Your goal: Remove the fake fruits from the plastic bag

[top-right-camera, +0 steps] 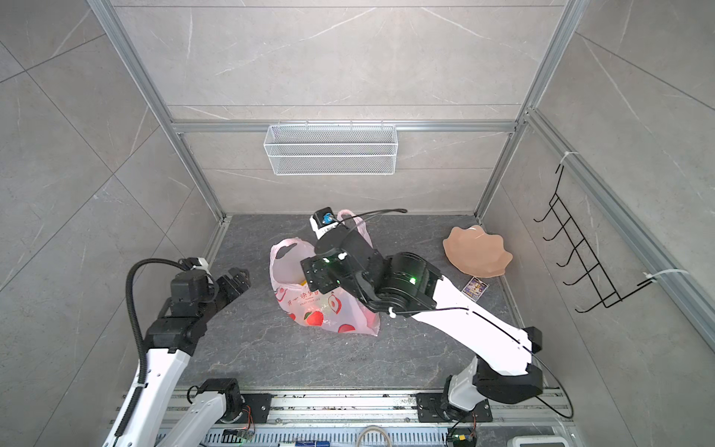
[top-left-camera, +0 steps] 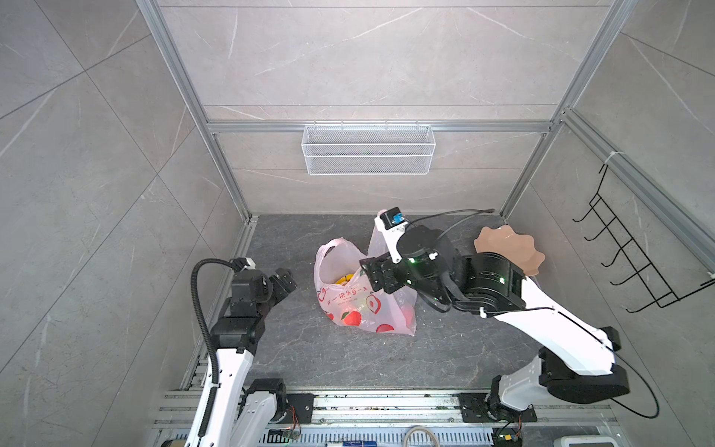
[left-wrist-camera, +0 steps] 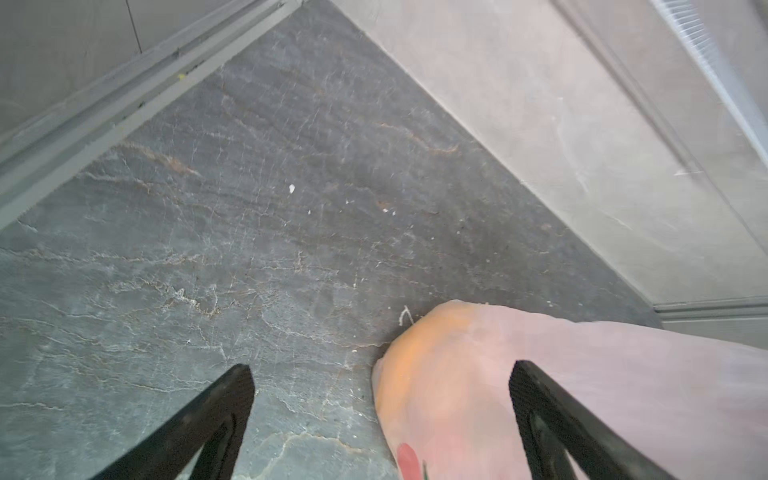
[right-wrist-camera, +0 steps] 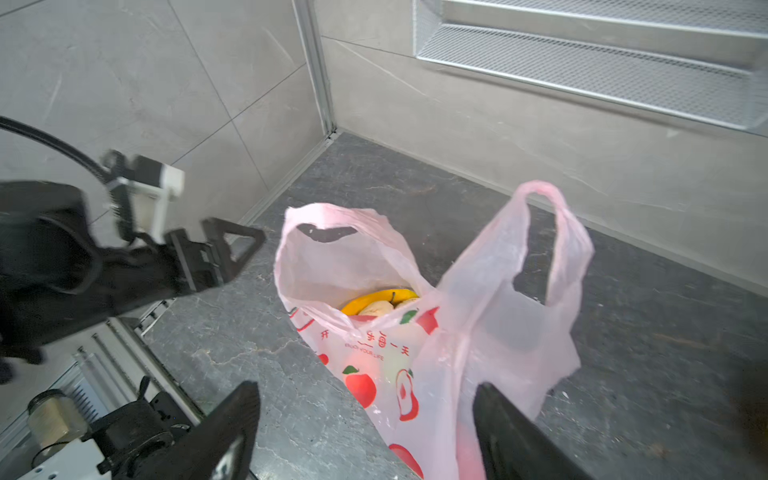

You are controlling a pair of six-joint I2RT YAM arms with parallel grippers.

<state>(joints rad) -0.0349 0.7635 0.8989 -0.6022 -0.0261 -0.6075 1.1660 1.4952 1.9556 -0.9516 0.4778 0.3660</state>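
Plainly, in both top views the bag (top-left-camera: 367, 313) (top-right-camera: 329, 313) sits mid-surface (top-left-camera: 329, 360) with its mouth up and one handle loop at its upper left. Yellow shows in the mouth: the banana (top-left-camera: 344, 279). The right gripper (top-left-camera: 367, 276) (top-right-camera: 309, 276) hangs over the mouth's right rim, jaws spread, pinching nothing. The left gripper (top-left-camera: 288, 280) (top-right-camera: 240, 278) is left of the bag and apart from it, jaws wide. A dish (top-right-camera: 476, 251) lies at the surface's upper right, with a card (top-right-camera: 475, 287) just below it. A mesh basket (top-left-camera: 367, 149) hangs on the back wall.

In the left wrist view the left gripper (left-wrist-camera: 382, 368) shows both jaws wide apart at the lower edge. The bag (left-wrist-camera: 457, 395) fills the lower right, one jaw in front of it. An orange lump (left-wrist-camera: 411, 357) glows through the film, perhaps one of the fruits.

In the right wrist view the bag (right-wrist-camera: 415, 353) stands at centre with both loops raised. In its mouth lie the banana (right-wrist-camera: 374, 298) and two beige fruits (right-wrist-camera: 376, 308). The right gripper (right-wrist-camera: 365, 388) frames the lower edge, jaws spread, the right-hand one in front of the bag; whether it touches cannot be told. The left gripper (right-wrist-camera: 232, 253) is at mid left, clear of the bag.
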